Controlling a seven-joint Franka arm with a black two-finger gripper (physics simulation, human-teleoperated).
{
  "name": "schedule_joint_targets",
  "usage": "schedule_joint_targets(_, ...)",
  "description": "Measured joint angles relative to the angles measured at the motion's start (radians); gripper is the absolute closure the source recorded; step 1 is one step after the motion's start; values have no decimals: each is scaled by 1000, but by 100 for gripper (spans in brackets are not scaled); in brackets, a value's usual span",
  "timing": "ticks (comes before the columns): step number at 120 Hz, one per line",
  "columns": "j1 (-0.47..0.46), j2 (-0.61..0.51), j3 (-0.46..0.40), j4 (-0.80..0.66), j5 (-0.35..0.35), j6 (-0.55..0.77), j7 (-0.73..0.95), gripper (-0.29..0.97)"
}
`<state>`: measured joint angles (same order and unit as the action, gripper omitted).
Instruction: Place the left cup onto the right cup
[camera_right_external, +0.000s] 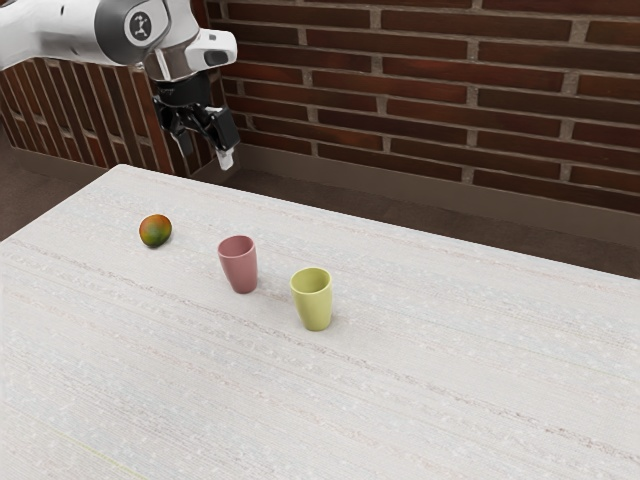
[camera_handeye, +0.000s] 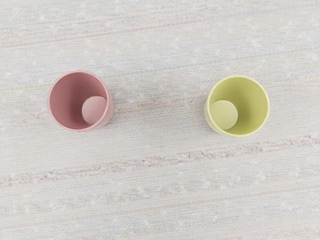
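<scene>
Gripper (camera_right_external: 205, 150) is up high at the far left of the exterior view, well above the worktop (camera_right_external: 450, 380) and over its far edge. Fingers are spread apart with nothing between them, so it's holding nothing.

Pink cup (camera_right_external: 238, 264) is upright on the worktop, mouth up, left of centre in the exterior view. Yellow-green cup (camera_right_external: 312, 298) is also upright, to the pink one's right and slightly nearer the camera. They're close but not touching, with a clear gap of bare worktop between them. Neither is stacked, both sit on the surface.

A small round red-green fruit (camera_right_external: 155, 231) is further left and a bit farther back than the pink cup, well apart from both cups.

The wrist view looks straight down into both: pink cup (camera_handeye: 80, 101) and yellow-green cup (camera_handeye: 237, 106) side by side, both empty, bases visible inside, pale woven-look worktop (camera_handeye: 160, 190) all around.

Brick wall (camera_right_external: 450, 80) runs behind the worktop.
</scene>
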<state>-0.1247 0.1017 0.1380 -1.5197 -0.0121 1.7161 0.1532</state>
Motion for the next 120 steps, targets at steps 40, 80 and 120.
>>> schedule_joint_targets(40,2,44,0,21,0,3,-2,0)
schedule_joint_targets(80,56,350,36,143,-16,59,4,0)
schedule_joint_targets(120,68,552,35,197,-69,226,7,0)
